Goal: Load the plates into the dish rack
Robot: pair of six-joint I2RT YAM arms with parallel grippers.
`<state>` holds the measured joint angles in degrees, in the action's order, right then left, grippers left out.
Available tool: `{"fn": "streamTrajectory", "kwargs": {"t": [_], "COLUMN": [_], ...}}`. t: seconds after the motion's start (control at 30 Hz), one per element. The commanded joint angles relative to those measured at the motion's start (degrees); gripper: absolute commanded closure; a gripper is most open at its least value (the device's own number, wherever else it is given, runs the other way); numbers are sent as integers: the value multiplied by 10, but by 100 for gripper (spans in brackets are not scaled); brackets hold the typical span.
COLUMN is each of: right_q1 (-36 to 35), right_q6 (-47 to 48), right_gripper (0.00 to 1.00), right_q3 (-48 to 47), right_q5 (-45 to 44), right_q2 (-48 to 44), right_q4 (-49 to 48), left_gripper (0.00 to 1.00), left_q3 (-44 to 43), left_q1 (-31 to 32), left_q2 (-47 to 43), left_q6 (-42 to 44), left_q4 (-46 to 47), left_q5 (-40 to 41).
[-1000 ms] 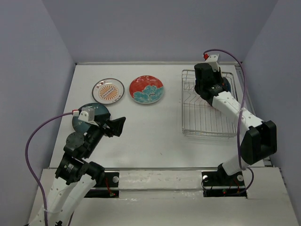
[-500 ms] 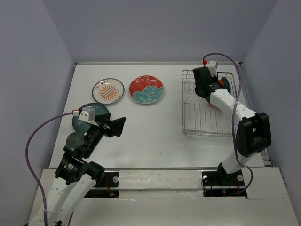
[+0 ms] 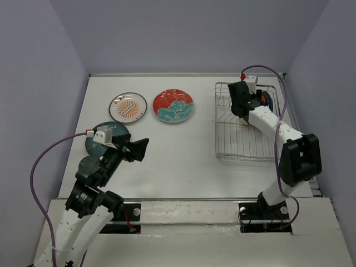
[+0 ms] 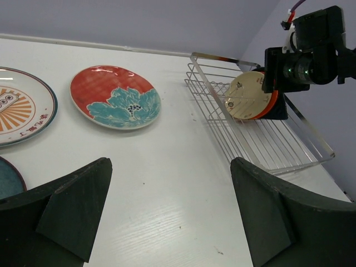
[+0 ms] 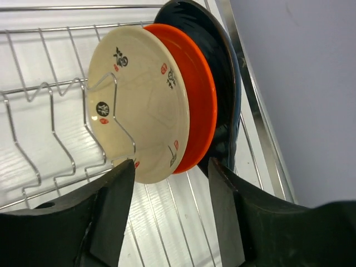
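The dish rack [image 3: 245, 142] stands at the right of the table. At its far end three plates stand on edge: cream-yellow [image 5: 133, 111], plain orange [image 5: 201, 111] and dark blue [image 5: 225, 67]. My right gripper [image 5: 169, 166] hovers open over their rims, one finger on each side, gripping nothing. On the table lie the sunburst plate [image 3: 128, 107], the red flowered plate [image 3: 173, 105] and the dark teal plate [image 3: 98, 144], which my left arm partly covers. My left gripper [image 4: 171, 162] is wide open above bare table, empty.
The rack's wire slots [image 4: 272, 147] nearer to me hold nothing. Walls close in the table at the back and on both sides. Purple cables loop from both wrists.
My right gripper has opened and let go of the cream-yellow plate, which now stands in the rack against the orange one. The left arm has not moved.
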<state>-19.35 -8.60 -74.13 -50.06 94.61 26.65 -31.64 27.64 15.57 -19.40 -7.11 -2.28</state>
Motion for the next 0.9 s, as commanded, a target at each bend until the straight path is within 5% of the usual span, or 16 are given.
{"fn": "streamTrajectory", "kwargs": {"t": [0.0,0.33,0.57,0.87], "right_q1": [0,-98,-239,-350], "right_q6": [-23,-142,-250,-374], "right_gripper": [37,37,38,40], "right_q3": [-16,54,43,-67], "right_q5": [67,390,487,536], "right_q2": [-85,-161,-26,193], "right_q4": [-1,-132,-322,-435], "left_gripper": [1,1,1,1], "left_q3": [-17,-22,-28,-33], "left_q1": [0,-21,-42,-54], "left_q2": [9,24,37,-2], "left_q6": [6,7,21,23], "left_q4": [24,21,15,15], "left_q5": [8,17,60,130]}}
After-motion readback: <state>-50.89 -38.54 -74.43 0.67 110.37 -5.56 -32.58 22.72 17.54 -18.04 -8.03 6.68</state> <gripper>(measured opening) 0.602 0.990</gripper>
